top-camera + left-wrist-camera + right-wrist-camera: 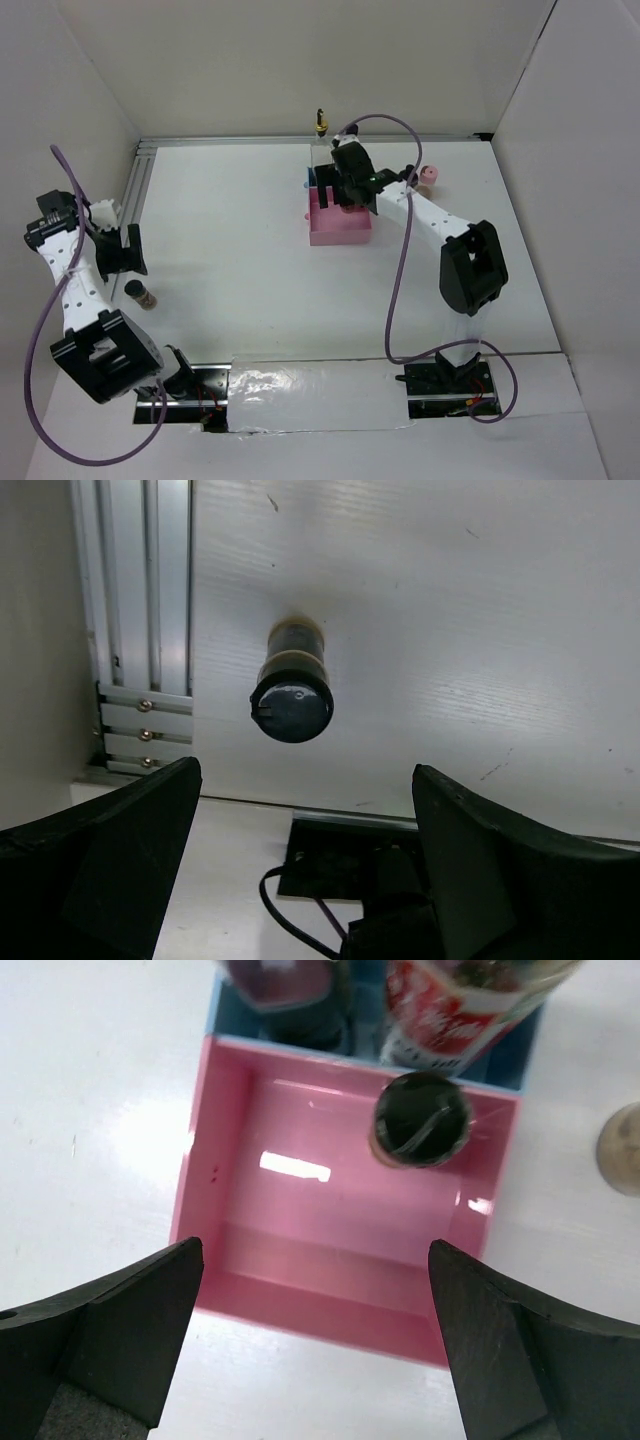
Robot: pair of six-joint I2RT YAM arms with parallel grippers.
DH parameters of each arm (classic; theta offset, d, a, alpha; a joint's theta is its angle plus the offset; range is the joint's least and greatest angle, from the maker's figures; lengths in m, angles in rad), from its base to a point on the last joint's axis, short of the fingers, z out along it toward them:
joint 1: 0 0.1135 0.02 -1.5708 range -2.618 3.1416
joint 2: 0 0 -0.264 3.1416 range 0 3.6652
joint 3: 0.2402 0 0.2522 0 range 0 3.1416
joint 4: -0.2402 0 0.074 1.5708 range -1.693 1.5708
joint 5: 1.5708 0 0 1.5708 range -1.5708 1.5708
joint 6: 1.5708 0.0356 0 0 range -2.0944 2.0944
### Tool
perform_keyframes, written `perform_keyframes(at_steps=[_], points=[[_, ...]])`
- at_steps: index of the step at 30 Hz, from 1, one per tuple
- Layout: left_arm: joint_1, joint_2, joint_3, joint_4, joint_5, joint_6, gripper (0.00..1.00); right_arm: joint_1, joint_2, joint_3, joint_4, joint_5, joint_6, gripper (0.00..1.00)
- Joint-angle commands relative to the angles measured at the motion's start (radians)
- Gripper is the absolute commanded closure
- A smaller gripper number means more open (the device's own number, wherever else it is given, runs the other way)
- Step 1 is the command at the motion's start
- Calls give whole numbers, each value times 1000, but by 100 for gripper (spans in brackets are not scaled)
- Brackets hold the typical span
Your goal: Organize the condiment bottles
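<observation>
A small cylindrical spice jar with a glossy dark lid (290,695) is seen standing upright on the matte white table (250,270). It is near the table's left edge, just beside a ribbed aluminium rail (140,600). The left gripper (305,780) is held above and near it, with its blunt black fingers (110,860) spread wide apart. The jar shows beyond the gap and is touched by neither finger.

A second dark-lidded spice jar (420,1120) is set upright inside a smooth pink rectangular tray (225,1140), in its far right corner. Against that tray's far wall a blue rectangular tray (518,1055) is placed. A clear bottle with a red label (450,1010) is held in it, together with a dark item too blurred to be named. The right gripper (315,1260) is poised over the near wall of the pink tray, its fingers wide apart and nothing between them.

A tall clear glass bottle with a gold-black pourer (320,125) is seen at the far side of the trays; whether it is inside the blue tray cannot be told. A pink-capped shaker (430,175) stands on the table to the right, apart from both trays.
</observation>
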Motion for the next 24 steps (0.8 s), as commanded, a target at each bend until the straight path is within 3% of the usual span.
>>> perform_keyframes(at_steps=[1, 7, 18, 22, 24], points=[[34, 17, 3, -18, 86, -74, 1, 52, -18, 42, -47, -16, -36, 0], [77, 10, -137, 87, -9, -42, 1, 106, -51, 11, -40, -11, -51, 0], [91, 59, -194, 179, 54, -36, 2, 112, -98, -69, -11, 17, -30, 0], [72, 75, -229, 214, 65, -27, 14, 107, -91, -67, -7, 12, -32, 0], [62, 79, -246, 219, 42, -31, 15, 106, -86, -60, -7, 12, -30, 0]])
